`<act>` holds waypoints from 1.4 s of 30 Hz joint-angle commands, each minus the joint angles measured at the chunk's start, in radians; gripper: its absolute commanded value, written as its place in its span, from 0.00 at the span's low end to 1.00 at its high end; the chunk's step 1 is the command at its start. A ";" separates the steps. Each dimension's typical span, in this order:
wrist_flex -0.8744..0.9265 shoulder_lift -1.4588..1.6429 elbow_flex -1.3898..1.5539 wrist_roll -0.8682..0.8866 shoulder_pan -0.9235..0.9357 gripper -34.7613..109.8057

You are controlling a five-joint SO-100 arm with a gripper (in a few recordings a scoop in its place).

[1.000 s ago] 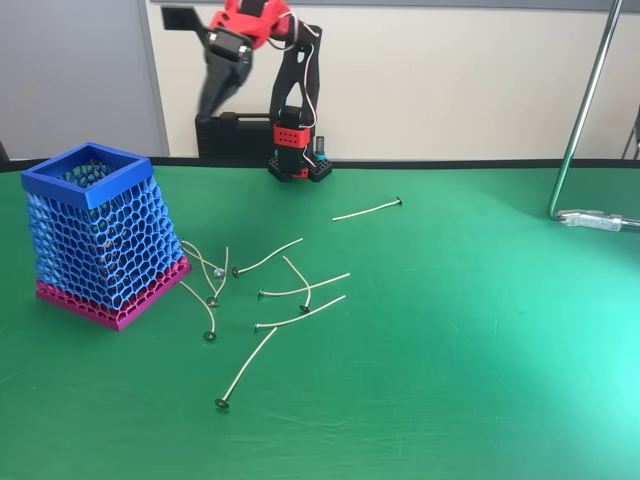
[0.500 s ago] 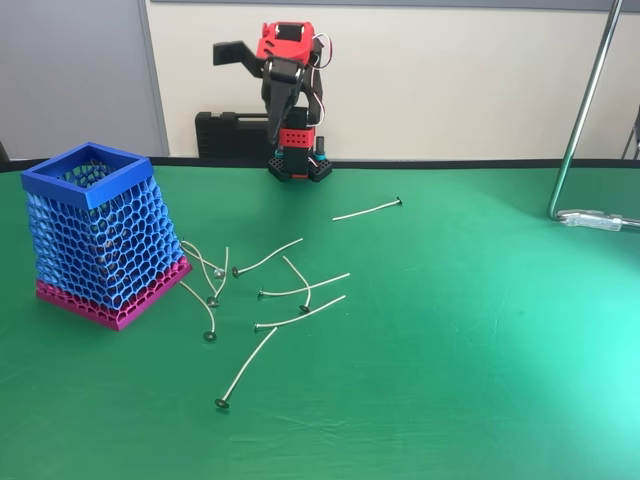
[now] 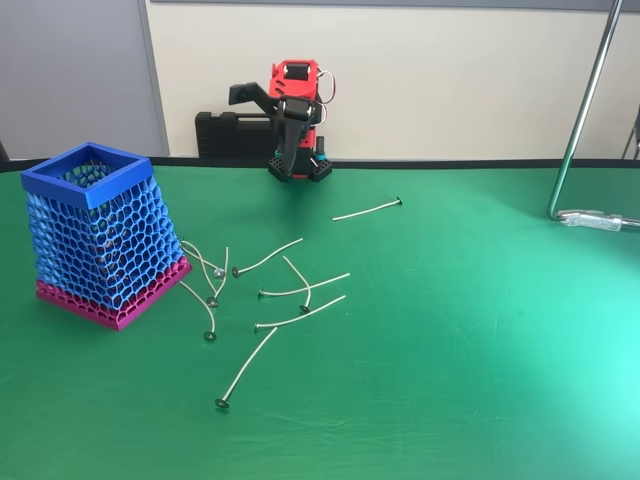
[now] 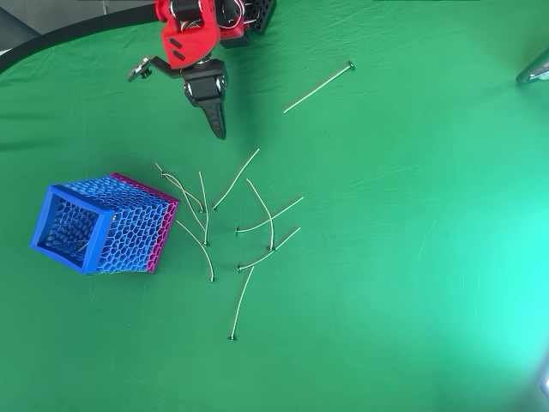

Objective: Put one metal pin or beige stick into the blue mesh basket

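On the green table mat [image 4: 403, 257] we've got a scatter of thin, pale, slightly bent wire-like metal pins [image 4: 257, 225] with little flat heads, most of them bunched in a loose pile just right of the tall blue honeycomb-mesh basket [image 4: 94, 225] with its square blue rim and magenta base. One lone pin [image 4: 317, 87] sits well apart from the pile, up toward the arm's base, lying on a slant with its head at the upper right in the overhead view.

Nearest the claw looks to be the curved pin [image 4: 236, 178] at the top of the pile. In the overhead view it runs diagonally, lower left to upper right, and its upper end is near the claw's tip, slightly below and to the right. Still, we'd guess the gripper stays close to its base, with no reach out to the pins.

As for the red and black gripper [image 4: 218, 125] itself, it hangs in the air close to its own base, pointing down toward the pile, nothing in it. The fingers look pressed together into one narrow black point in both views [image 3: 287, 155].

A pin seems to be in the basket already, so we reckon the arm has drawn back to rest. Basket's upright, opening clear.
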 commanded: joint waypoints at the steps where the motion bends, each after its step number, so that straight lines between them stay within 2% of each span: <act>1: -0.012 0.054 0.040 0.011 -0.003 0.24; 20: -0.008 0.270 0.265 0.015 -0.011 0.24; 28: 0.075 0.276 0.267 0.049 -0.014 0.25; 37: 0.081 0.278 0.267 0.057 -0.014 0.27; 42: 0.081 0.278 0.267 0.057 -0.014 0.25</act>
